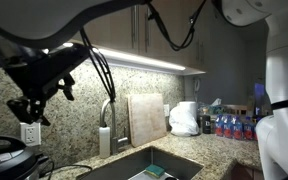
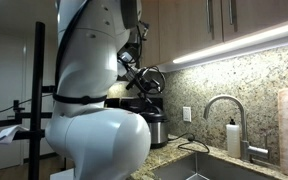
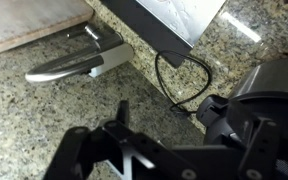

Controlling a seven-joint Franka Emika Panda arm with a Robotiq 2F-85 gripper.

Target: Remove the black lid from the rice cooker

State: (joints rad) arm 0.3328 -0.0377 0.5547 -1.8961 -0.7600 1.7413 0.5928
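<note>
The rice cooker [image 1: 9,160] sits on the granite counter at the lower left, and it also shows behind my white body in an exterior view [image 2: 154,128]. The black lid [image 1: 2,147] rests on top of it. In the wrist view the cooker's dark round top [image 3: 279,85] fills the right edge, with its black cable [image 3: 184,75] looped on the counter. My gripper [image 1: 26,106] hangs above and a little to the right of the cooker. In the wrist view my gripper [image 3: 174,118] looks open and holds nothing.
A steel faucet [image 1: 106,120] stands over the sink [image 1: 149,165]. A tan cutting board [image 1: 147,118] leans on the backsplash, with a white bag [image 1: 184,118] and bottles [image 1: 229,126] beyond. The wrist view shows the faucet [image 3: 79,62] and board [image 3: 29,20].
</note>
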